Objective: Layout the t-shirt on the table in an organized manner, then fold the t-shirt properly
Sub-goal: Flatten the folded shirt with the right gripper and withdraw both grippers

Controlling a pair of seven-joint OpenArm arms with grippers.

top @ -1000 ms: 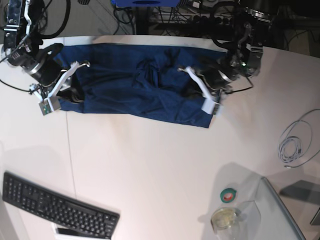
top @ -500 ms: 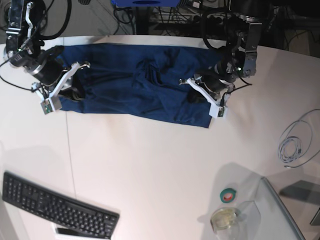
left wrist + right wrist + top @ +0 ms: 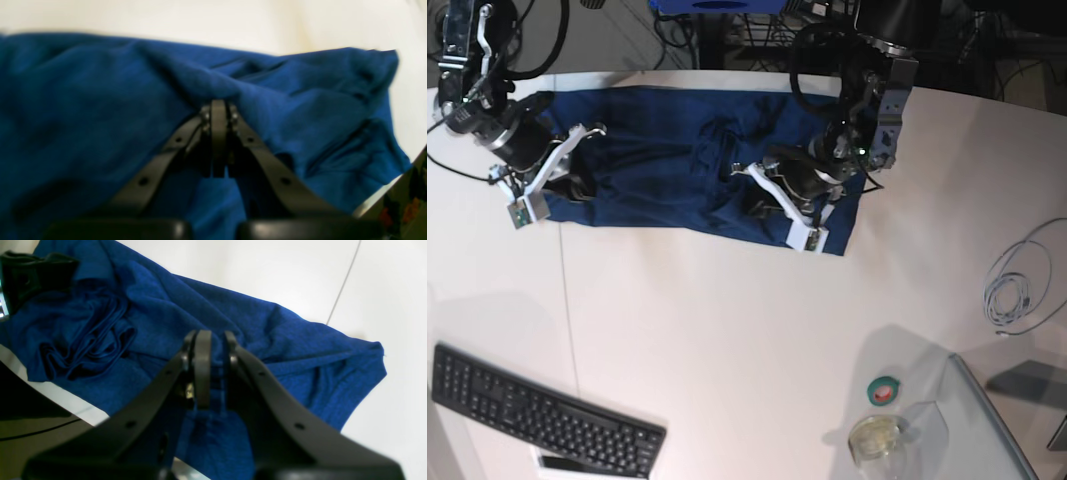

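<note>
**Both sets of fingers closed and empty over the shirt, cloth bunched along the top of the desk**

Left fingers (image 3: 219,110): pressed fully together, empty, their tips against the blue cloth, seen at centre frame in the left wrist view. In the base view this gripper (image 3: 779,200) sits right of centre in the upper part of the frame, over the shirt's lower right portion.

Right fingers (image 3: 210,350): nearly together, with nothing in the narrow gap between them. In the base view this gripper (image 3: 552,170) is at the upper left, on the shirt's left end.

T-shirt (image 3: 677,160): dark blue, lying as a wide wrinkled band across the top of the white desk (image 3: 727,330), bunched with creases near its middle and folds gathered at the left of the right wrist view.

Elsewhere on the desk, base view: black keyboard (image 3: 537,415) at lower left; roll of green tape (image 3: 885,390) and a small clear dish (image 3: 874,437) at lower right; coiled grey cable (image 3: 1017,290) at the right edge.
</note>
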